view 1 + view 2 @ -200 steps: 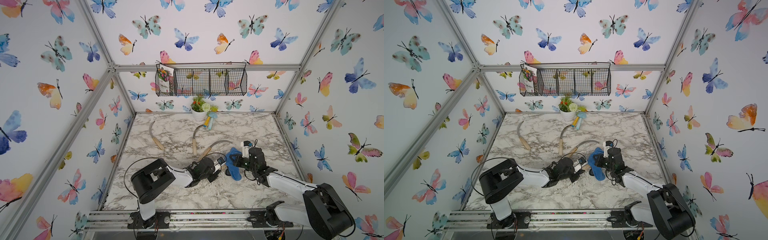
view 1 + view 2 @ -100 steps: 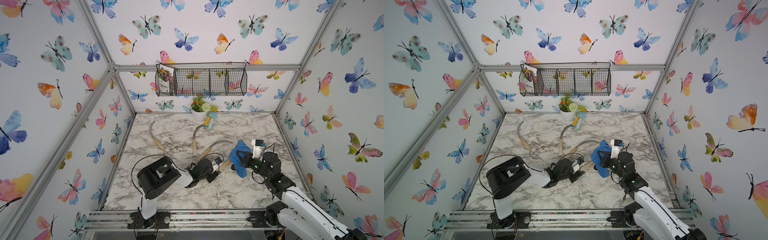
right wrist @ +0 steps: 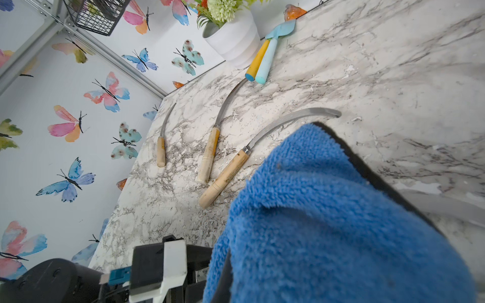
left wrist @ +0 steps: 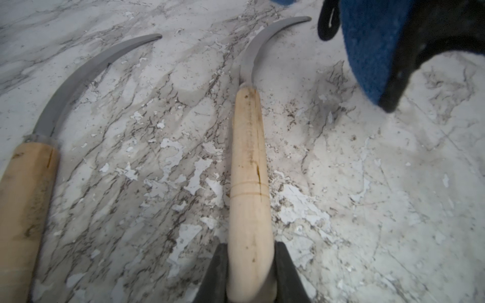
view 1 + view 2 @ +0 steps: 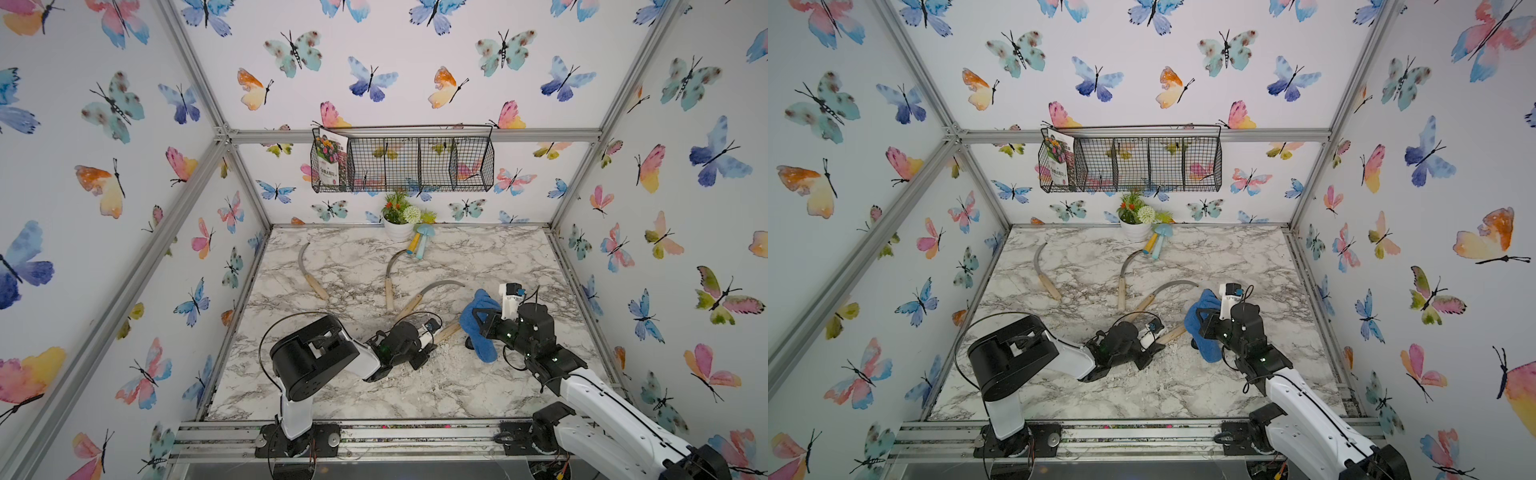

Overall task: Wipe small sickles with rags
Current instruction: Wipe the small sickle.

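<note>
My left tool (image 4: 250,265) is clenched on the butt of the held sickle (image 5: 446,332), just right of centre on the bench (image 5: 415,386). My right tool (image 5: 478,324) grasps the blue rag (image 5: 484,351), at 3 o'clock from that handle, hiding its blade in both top views. Three others lie loose: far sickle (image 5: 309,274) at 10 o'clock, middle sickle (image 5: 388,282) at 12, near sickle (image 5: 419,299) beside it.
</note>
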Controlling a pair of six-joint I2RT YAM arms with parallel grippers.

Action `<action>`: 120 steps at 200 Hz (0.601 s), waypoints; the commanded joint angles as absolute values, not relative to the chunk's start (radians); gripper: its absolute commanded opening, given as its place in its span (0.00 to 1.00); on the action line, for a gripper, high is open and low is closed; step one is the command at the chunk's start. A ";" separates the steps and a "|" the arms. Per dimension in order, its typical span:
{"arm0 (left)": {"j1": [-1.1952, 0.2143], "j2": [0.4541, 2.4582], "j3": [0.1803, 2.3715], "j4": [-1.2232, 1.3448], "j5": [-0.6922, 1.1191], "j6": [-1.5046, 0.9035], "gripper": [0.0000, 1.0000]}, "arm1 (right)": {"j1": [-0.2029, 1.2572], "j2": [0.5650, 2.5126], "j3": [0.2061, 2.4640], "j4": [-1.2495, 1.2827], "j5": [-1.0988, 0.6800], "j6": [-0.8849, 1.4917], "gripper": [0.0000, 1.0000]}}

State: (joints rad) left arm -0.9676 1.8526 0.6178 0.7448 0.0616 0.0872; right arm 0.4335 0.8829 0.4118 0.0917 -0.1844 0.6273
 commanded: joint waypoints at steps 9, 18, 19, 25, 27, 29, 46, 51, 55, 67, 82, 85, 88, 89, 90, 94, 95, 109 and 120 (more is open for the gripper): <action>-0.954 1.844 0.629 0.704 0.092 0.083 0.02 | 0.439 0.939 0.451 0.133 -0.198 0.598 0.02; -0.954 1.824 0.631 0.686 0.095 0.085 0.01 | 0.439 0.966 0.462 0.136 -0.203 0.592 0.02; -0.953 1.822 0.632 0.684 0.095 0.085 0.01 | 0.439 0.968 0.463 0.136 -0.204 0.591 0.02; -0.953 1.803 0.635 0.671 0.101 0.087 0.01 | 0.440 0.991 0.472 0.138 -0.208 0.587 0.02; -0.954 1.798 0.636 0.665 0.104 0.088 0.00 | 0.440 0.997 0.475 0.138 -0.210 0.586 0.02; -0.954 1.791 0.638 0.660 0.106 0.090 0.00 | 0.441 1.006 0.478 0.138 -0.211 0.584 0.02; -0.954 1.743 0.649 0.620 0.119 0.106 0.00 | 0.454 1.074 0.509 0.147 -0.216 0.574 0.02; -0.954 1.732 0.652 0.610 0.120 0.108 0.00 | 0.461 1.095 0.518 0.149 -0.212 0.572 0.02; -0.954 1.723 0.655 0.602 0.118 0.110 0.00 | 0.466 1.112 0.526 0.149 -0.208 0.569 0.02; -0.954 1.700 0.669 0.577 0.120 0.117 0.00 | 0.484 1.163 0.550 0.150 -0.194 0.563 0.02; -0.954 1.672 0.683 0.558 0.126 0.124 0.00 | 0.498 1.220 0.564 0.161 -0.180 0.561 0.02; -0.954 1.667 0.686 0.555 0.128 0.125 0.00 | 0.498 1.230 0.564 0.165 -0.180 0.561 0.02; -0.954 1.662 0.687 0.553 0.129 0.126 0.00 | 0.500 1.239 0.565 0.168 -0.178 0.561 0.02; -0.954 1.660 0.689 0.552 0.130 0.126 0.00 | 0.500 1.242 0.565 0.170 -0.178 0.561 0.02; -0.954 1.658 0.690 0.551 0.130 0.126 0.00 | 0.500 1.244 0.565 0.172 -0.178 0.561 0.02; -0.954 1.652 0.692 0.549 0.129 0.128 0.00 | 0.502 1.254 0.565 0.177 -0.178 0.561 0.02; -0.953 1.651 0.693 0.549 0.129 0.127 0.00 | 0.502 1.256 0.565 0.178 -0.177 0.561 0.02; -0.954 1.625 0.693 0.552 0.135 0.131 0.00 | 0.505 1.284 0.558 0.192 -0.169 0.564 0.02; -0.954 1.605 0.681 0.571 0.140 0.136 0.00 | 0.508 1.300 0.552 0.201 -0.164 0.566 0.02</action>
State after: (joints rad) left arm -0.9565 1.6699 0.6777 0.5621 0.1043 0.1135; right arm 0.5007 1.2701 0.5457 0.1616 -0.1898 0.5797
